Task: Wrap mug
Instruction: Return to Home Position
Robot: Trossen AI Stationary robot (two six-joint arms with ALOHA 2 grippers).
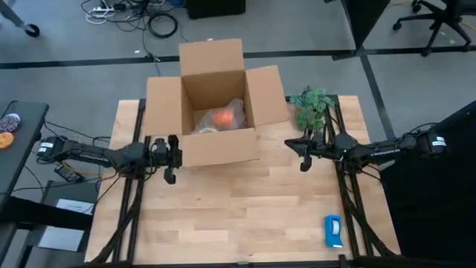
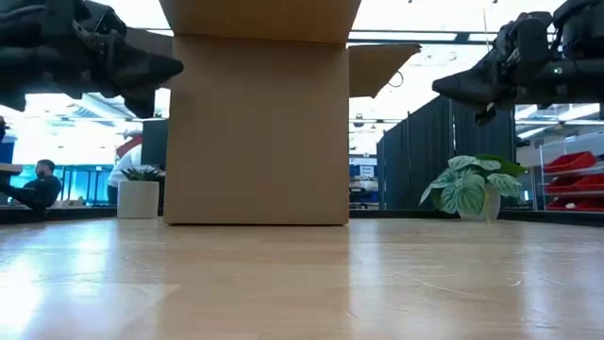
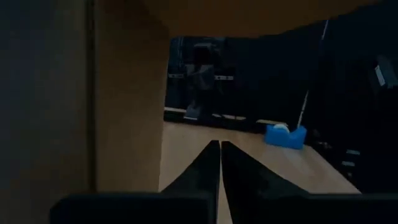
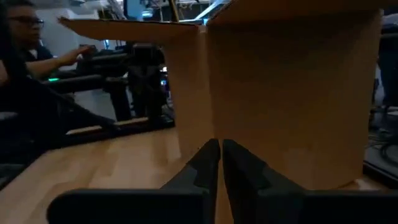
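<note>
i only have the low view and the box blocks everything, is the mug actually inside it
observer: yes, the high view shows the orange mug inside the open box, bundled in clear bubble wrap.
operator: are the grippers holding anything
observer: no, the wrist views show the left gripper and the right gripper both shut and empty, one on each side of the box.
operator: anything else lying around that i can't see
observer: a blue tape dispenser lies by the right edge, well clear of the box.
</note>
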